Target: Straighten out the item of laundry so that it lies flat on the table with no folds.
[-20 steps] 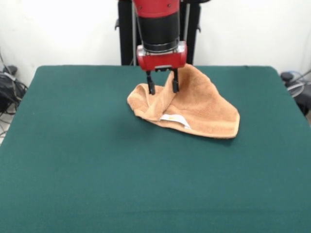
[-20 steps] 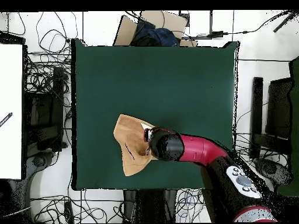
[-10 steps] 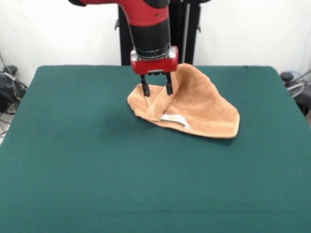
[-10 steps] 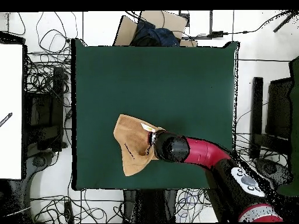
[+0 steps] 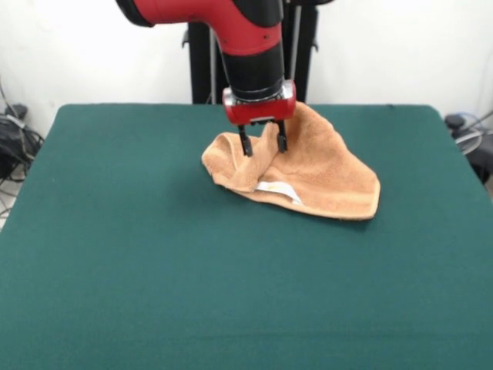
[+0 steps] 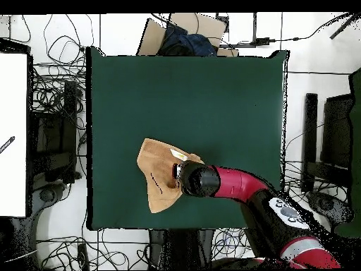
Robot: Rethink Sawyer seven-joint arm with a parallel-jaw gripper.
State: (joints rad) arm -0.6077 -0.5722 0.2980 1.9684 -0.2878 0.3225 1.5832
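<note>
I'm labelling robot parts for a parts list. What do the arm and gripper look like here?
The arm is glossy red with a black cylindrical wrist section. Below that sits a red block carrying the gripper, which has two thin black fingers. From overhead, a grey button panel shows near the arm's base.

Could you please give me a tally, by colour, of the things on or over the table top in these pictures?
Orange-tan: 1, the towel, lying folded on the table
White: 1, the label on the towel
Red and black: 1, the arm's tool, open over a raised fold of the towel
Total: 3
</note>
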